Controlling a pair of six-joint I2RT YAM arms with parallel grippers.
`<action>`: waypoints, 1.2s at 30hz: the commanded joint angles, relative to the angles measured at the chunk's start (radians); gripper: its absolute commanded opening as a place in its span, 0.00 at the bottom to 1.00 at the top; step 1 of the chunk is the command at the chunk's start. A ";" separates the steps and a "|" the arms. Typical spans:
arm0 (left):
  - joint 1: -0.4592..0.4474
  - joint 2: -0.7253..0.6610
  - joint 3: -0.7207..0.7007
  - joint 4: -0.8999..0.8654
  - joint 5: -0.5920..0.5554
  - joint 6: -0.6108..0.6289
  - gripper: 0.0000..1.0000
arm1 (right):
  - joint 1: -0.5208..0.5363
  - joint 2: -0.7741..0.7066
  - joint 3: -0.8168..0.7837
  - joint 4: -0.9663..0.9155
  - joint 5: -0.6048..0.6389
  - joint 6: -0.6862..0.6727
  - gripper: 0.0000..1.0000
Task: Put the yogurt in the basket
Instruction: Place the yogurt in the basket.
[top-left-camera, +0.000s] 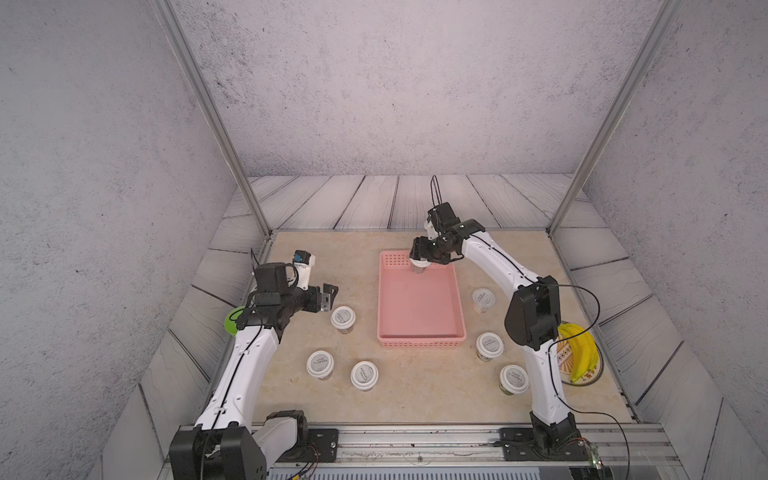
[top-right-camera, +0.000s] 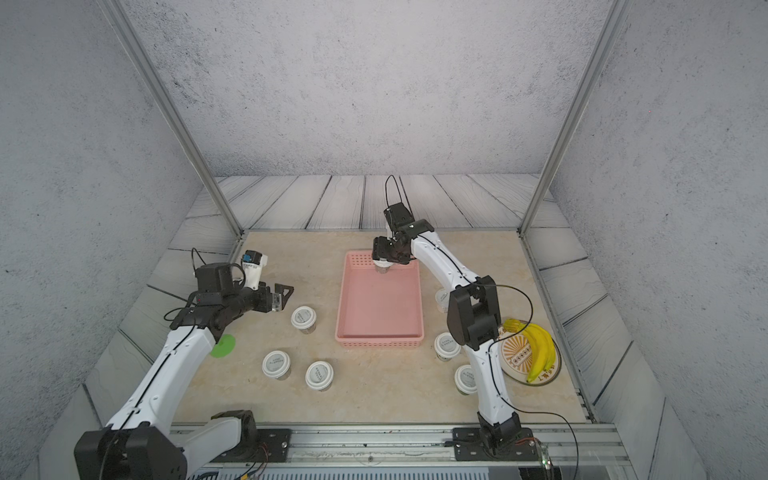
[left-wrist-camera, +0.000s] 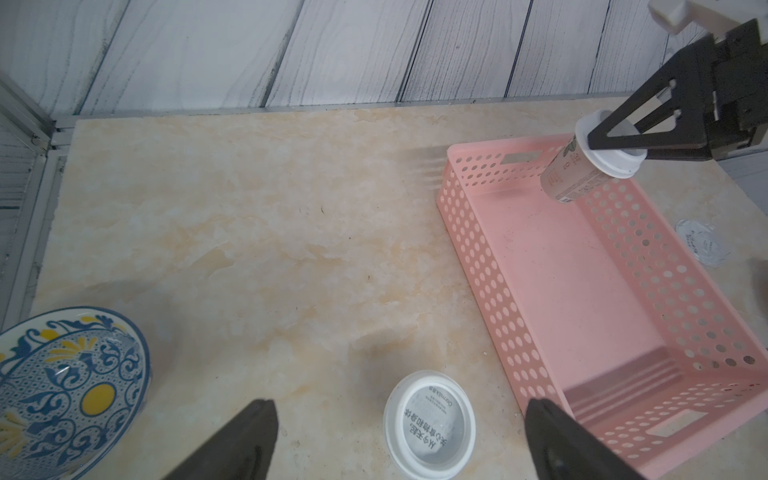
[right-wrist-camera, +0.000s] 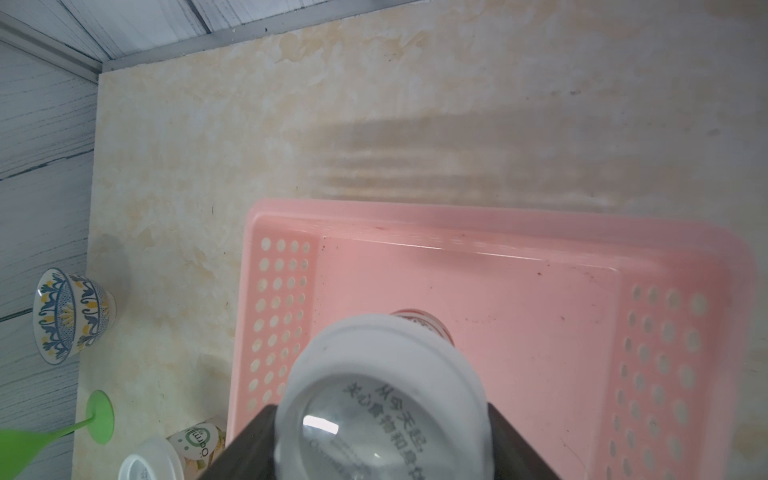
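light: even, bright | shadows: soft (striped beside basket (right-wrist-camera: 457, 220)) | close yogurt (right-wrist-camera: 382, 374) blurred

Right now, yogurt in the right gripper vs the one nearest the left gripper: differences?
The held yogurt is clamped at its lid by the right gripper; the free yogurt stands ungripped by the open left gripper. The held yogurt is over the basket; the free yogurt sits on the table outside it. Both have white lids.
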 joint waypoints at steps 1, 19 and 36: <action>-0.007 -0.015 -0.009 0.013 0.018 0.008 0.98 | 0.020 0.049 0.069 -0.015 -0.004 0.017 0.72; -0.008 0.003 0.008 0.000 0.010 0.007 0.98 | 0.083 0.253 0.284 -0.019 0.029 0.036 0.72; -0.010 0.003 0.000 0.009 0.014 0.007 0.98 | 0.110 0.313 0.320 -0.031 0.032 0.026 0.72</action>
